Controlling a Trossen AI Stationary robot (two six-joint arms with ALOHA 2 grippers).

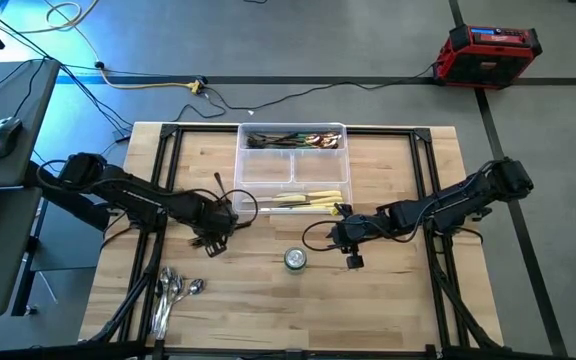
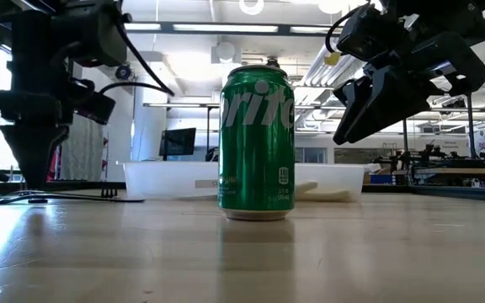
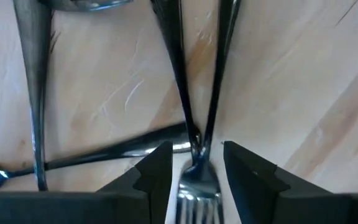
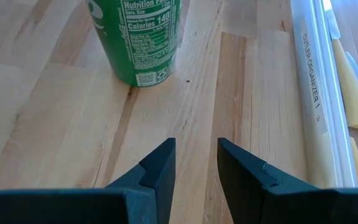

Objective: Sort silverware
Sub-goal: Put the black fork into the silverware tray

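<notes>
While the left end effector [image 3: 194,171] is straddling a fork [image 3: 194,186] with jaws parted, and the right end effector [image 4: 196,165] is hovering released, centring before clenching looks wise.

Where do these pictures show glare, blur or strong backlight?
Low view: bright ceiling lights behind leave the green can and both arms dark, and the tabletop shines. Left wrist view: the fork between the left gripper looks blurred, close to the lens. High view: blue light falls at the left edge.
</notes>
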